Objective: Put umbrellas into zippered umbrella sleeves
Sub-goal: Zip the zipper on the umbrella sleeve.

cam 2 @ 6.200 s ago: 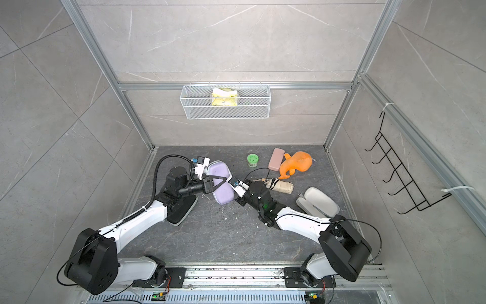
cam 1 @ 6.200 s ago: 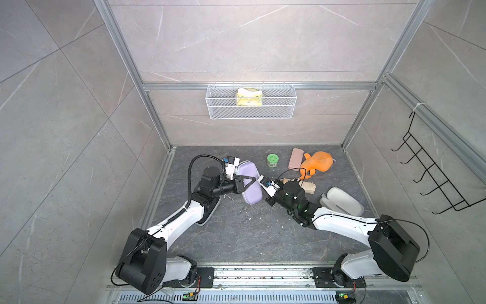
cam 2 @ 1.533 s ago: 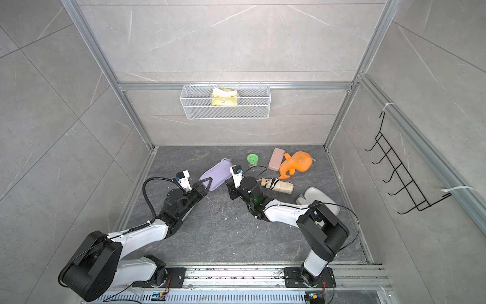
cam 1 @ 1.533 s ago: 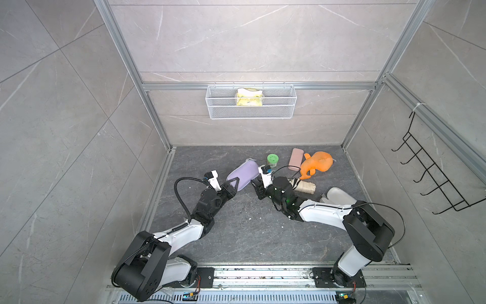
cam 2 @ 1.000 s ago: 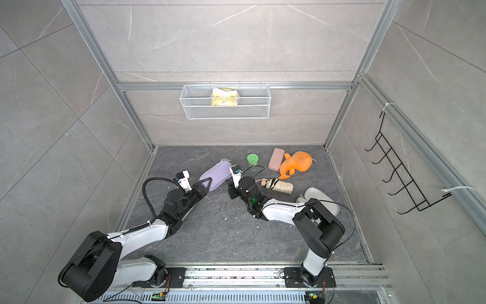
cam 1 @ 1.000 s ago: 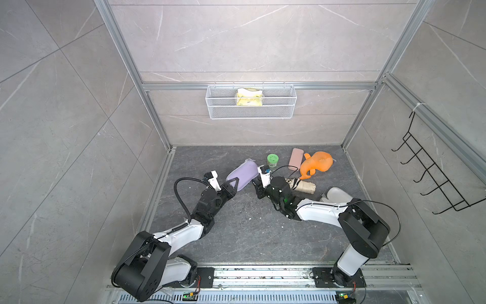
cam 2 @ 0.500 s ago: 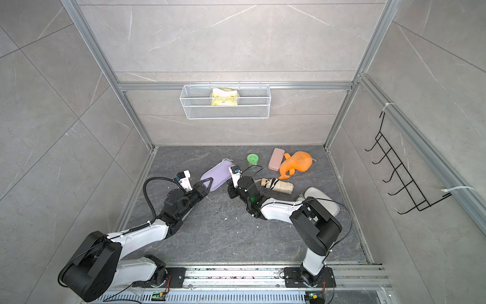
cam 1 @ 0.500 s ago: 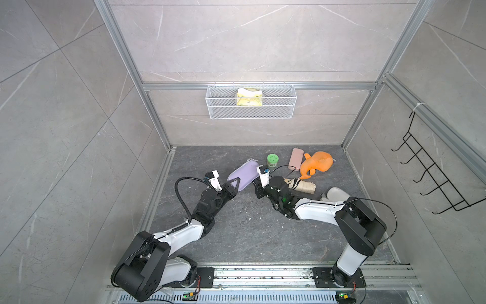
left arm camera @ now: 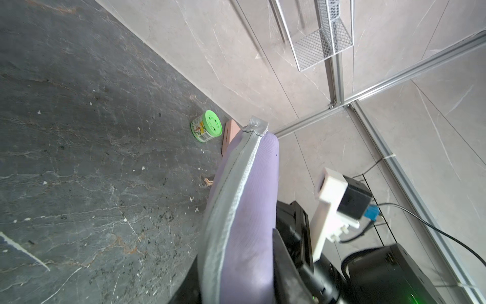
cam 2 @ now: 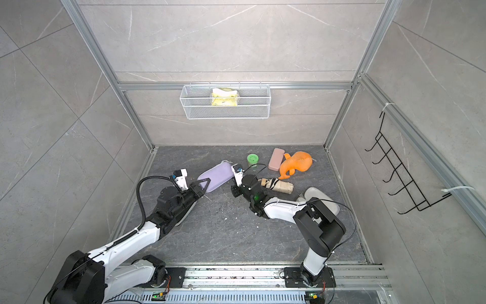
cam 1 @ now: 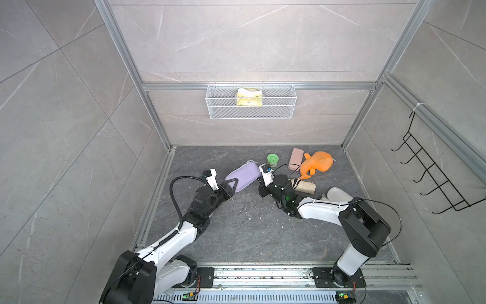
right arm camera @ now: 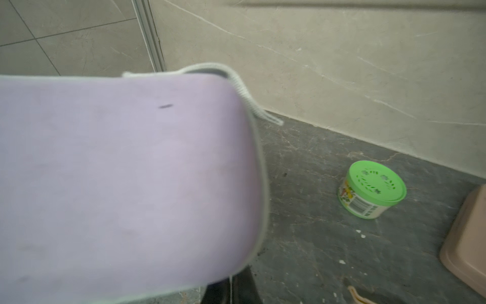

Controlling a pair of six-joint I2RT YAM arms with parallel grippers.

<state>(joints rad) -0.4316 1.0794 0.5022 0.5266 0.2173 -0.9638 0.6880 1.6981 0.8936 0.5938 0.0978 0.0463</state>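
Both top views show the right gripper [cam 1: 260,185] now pressed up to the far end of the lilac case [cam 1: 243,175]. A second and a half ago it stood a little short of that end, and over the last second its jaws have gone from partly open to fully closed. The left gripper [cam 1: 232,185] and the case have shifted only slightly in that time. I read this as the right arm taking hold at the zip while the left arm steadies the case, so a zip stroke looks to be next. Whether that would open or close the case I cannot tell: the grey zip seam [left arm camera: 231,200] looks shut along the edge seen in the left wrist view, and no lilac umbrella is in sight. In the right wrist view the case sits right against the dark fingers [right arm camera: 236,289] and a thin pale strand runs down to them, but the pinch point is hidden, so what they have caught, if anything, stays unknown. The left gripper is clamped part-closed on the near end of the case, one finger lying over the lilac shell. A green tub [right arm camera: 373,189] stands ahead of the right gripper. The beige umbrella [cam 1: 302,185] lies on the floor just behind that gripper's wrist, outside any case.
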